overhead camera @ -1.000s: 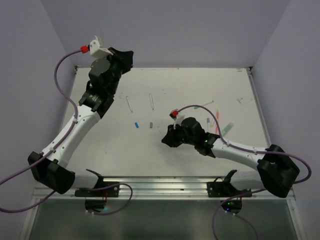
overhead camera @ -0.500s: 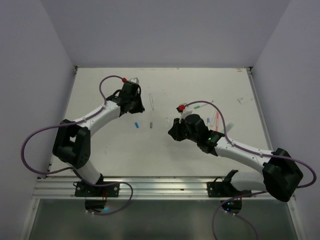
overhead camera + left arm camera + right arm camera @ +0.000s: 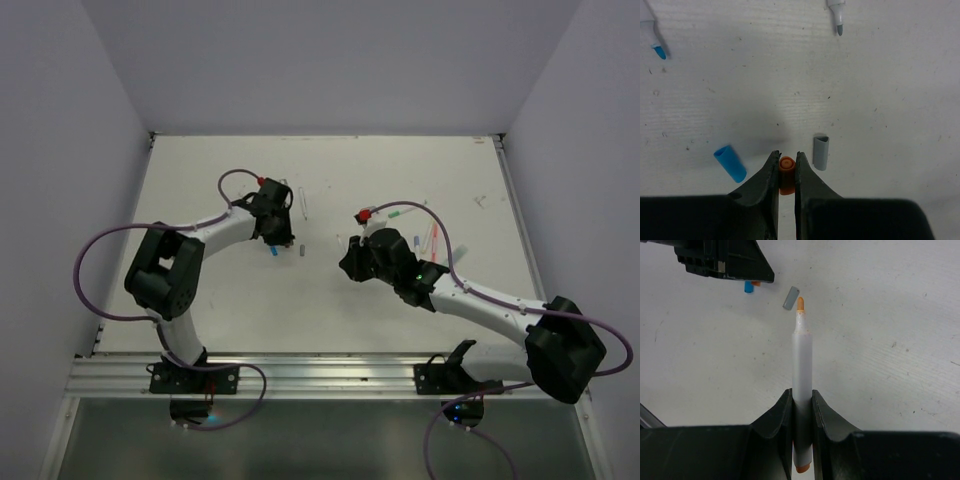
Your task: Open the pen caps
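In the left wrist view my left gripper (image 3: pixel 786 156) is shut on an orange pen cap (image 3: pixel 786 175) just above the table. A blue cap (image 3: pixel 730 163) lies to its left and a grey cap (image 3: pixel 820 152) to its right. From above, the left gripper (image 3: pixel 279 238) hangs over the blue cap (image 3: pixel 272 251), with the grey cap (image 3: pixel 301 249) beside it. My right gripper (image 3: pixel 802 392) is shut on a white pen barrel (image 3: pixel 802 357) whose bare orange tip points at the grey cap (image 3: pixel 790 297). The right gripper (image 3: pixel 347 264) sits mid-table.
Two uncapped white pens lie beyond the caps, one blue-tipped (image 3: pixel 655 35), one grey-tipped (image 3: pixel 837 15). More pens, pink (image 3: pixel 435 240) and green (image 3: pixel 400 212), lie behind the right arm. The walls stand close around the table.
My left arm has swung down from high at the back left to the caps at mid-table. The right arm shifted slightly back and right, still gripping its pen.
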`<state>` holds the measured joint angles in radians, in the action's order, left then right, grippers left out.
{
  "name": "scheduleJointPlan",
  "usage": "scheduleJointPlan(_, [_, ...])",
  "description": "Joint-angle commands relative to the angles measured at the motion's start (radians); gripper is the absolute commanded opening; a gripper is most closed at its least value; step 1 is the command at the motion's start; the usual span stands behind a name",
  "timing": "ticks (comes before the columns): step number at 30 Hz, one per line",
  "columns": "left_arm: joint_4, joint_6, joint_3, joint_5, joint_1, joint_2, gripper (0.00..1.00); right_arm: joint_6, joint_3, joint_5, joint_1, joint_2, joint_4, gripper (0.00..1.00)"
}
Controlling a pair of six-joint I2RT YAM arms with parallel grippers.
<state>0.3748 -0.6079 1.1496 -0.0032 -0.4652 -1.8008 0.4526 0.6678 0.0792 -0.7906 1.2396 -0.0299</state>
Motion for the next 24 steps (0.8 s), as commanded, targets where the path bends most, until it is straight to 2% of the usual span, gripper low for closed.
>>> scheduleJointPlan(1, [-0.025,0.0,-0.034,0.008,-0.009,0.008,0.12,0.015,0.042,0.028,0.007,0.006,-0.007,0.0])
scheduleJointPlan(7, [-0.045,-0.013,-0.076,-0.03,-0.015,0.027,0.19,0.024,0.044,0.018,0.005,0.027,-0.027,0.0])
scheduleJointPlan(17, [-0.074,-0.015,-0.062,-0.058,-0.015,0.015,0.28,0.029,0.058,0.002,0.007,0.041,-0.028,0.0])
scheduleJointPlan(24, [-0.076,-0.03,-0.071,-0.043,-0.015,0.052,0.29,0.024,0.093,0.001,0.007,0.038,-0.015,0.0])
